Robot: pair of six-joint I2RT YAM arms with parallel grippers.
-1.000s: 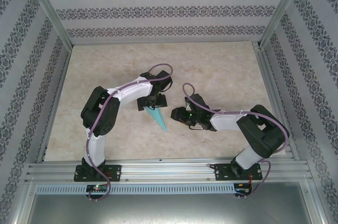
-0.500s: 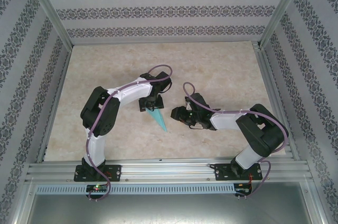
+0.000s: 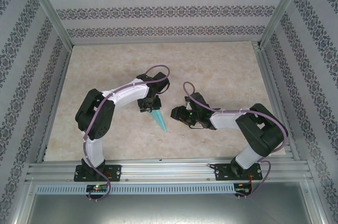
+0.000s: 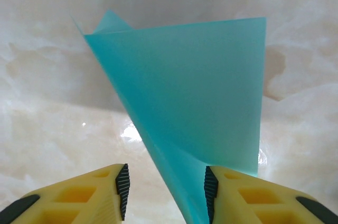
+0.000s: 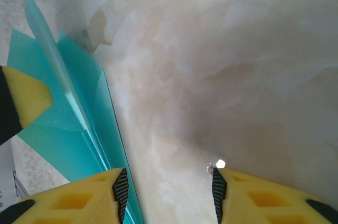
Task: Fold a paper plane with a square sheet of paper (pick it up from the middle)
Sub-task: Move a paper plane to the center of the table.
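The paper plane (image 3: 157, 119) rests on the marbled table (image 3: 222, 65), its sharp tip pointing toward the arm bases. Just right of the plane, the right gripper (image 5: 168, 182) hovers low with its jaws spread and nothing between them. At the plane's wide far end, the left gripper (image 4: 166, 184) has its jaws spread too. The plane's folded edge runs against one finger (image 4: 253, 195), unclamped.

— Anything moved on your side?
— Yes. My left arm's black elbow joint (image 3: 88, 112) sits farther left than a second ago, its white forearm (image 3: 124, 93) stretched flatter.
— And the tool end?
— The left gripper (image 3: 149, 109) is down closer over the wide end of the narrow turquoise paper dart (image 3: 158, 120), so I see less of that end from above.
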